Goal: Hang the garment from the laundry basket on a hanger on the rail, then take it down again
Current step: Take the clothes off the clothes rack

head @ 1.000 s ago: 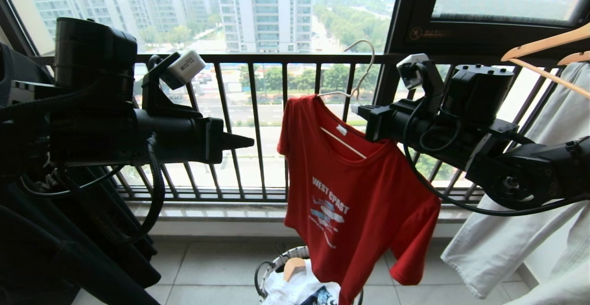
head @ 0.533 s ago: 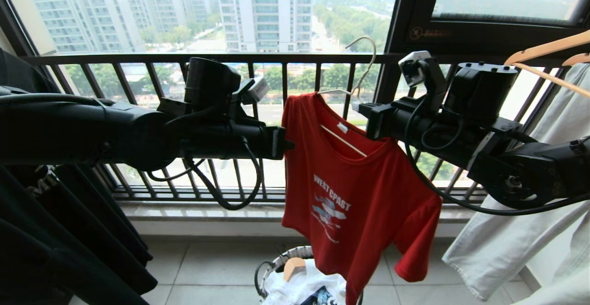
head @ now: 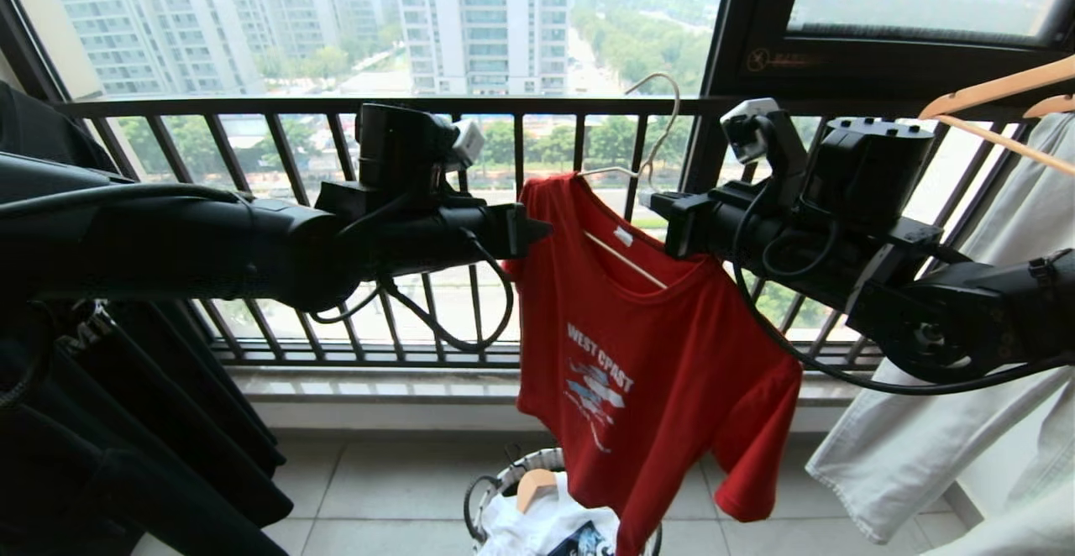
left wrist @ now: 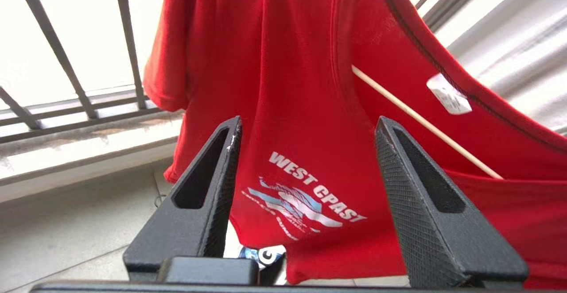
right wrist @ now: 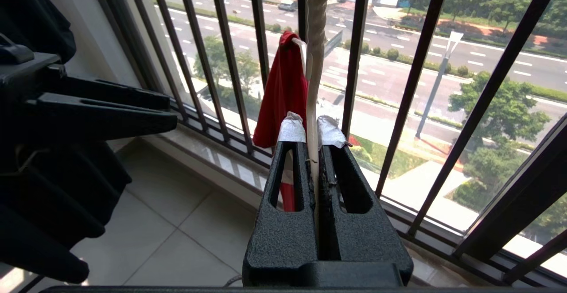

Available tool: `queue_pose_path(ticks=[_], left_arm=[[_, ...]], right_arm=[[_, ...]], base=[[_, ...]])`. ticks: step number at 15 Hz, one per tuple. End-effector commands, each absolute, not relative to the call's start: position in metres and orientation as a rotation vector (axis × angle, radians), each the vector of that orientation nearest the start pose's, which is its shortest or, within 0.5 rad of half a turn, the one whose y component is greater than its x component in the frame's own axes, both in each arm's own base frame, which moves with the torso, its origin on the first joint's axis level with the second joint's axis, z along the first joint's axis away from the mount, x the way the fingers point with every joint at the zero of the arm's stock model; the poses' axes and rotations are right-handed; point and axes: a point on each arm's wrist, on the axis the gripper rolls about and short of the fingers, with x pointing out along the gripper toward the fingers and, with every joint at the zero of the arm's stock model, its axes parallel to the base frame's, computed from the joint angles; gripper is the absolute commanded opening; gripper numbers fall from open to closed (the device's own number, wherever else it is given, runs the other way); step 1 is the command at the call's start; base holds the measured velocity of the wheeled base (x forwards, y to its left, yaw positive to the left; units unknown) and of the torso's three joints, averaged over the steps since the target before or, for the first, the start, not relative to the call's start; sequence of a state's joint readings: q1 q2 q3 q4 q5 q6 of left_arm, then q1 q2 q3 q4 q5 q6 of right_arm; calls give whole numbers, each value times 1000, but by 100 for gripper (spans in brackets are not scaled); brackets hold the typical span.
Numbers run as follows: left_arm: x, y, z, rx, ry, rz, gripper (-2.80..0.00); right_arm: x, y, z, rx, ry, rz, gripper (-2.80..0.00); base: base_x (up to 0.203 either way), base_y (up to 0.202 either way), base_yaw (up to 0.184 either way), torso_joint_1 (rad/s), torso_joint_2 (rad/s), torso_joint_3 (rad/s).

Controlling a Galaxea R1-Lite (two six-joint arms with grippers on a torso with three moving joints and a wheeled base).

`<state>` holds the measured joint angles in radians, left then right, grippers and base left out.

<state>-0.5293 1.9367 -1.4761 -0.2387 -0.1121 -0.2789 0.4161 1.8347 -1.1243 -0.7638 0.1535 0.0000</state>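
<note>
Red short-sleeved T-shirt (head: 647, 354) draped on thin off-white hanger (head: 651, 132), its hook pinched by right gripper (right wrist: 312, 129); left gripper (left wrist: 308, 125), fingers spread, level at the shirt's near shoulder, nearer arm for gripping the cloth hanging just ahead.

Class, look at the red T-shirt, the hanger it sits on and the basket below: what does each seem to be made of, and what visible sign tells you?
Red T-shirt: soft matte knit, probably cotton; it drapes and folds.
Hanger: thin off-white rod, likely coated wire or plastic; slim curved hook.
Basket: whitish woven strands with dark rim, possibly rope or wicker; weave visible.
</note>
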Motion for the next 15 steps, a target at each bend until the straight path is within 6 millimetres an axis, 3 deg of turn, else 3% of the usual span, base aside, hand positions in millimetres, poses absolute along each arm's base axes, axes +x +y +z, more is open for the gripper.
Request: queue_pose_path(ticks=[1,3,9,13,15], left_arm=[[350,-219,240,-211,290,-495,0],[344,-229,240,-207,282,-476,0],[342,-232,249,-248,257,-438,0],[348,-235,244,-246,228,-384,0],[359,-241,232,-238,179,-358,0]], right_arm=[[329,150,240,8,-60,572,-280],[326,149,243,9,-70,567,-280],[312,160,245,11,-69,612,-280],[306,168,243,8,-62,626,-280],[305,168,244,9,-65,624,-280]], base=[[0,0,0,0,0,0],[0,0,0,0,0,0],[0,0,0,0,0,0],[0,0,0,0,0,0],[0,0,0,0,0,0]])
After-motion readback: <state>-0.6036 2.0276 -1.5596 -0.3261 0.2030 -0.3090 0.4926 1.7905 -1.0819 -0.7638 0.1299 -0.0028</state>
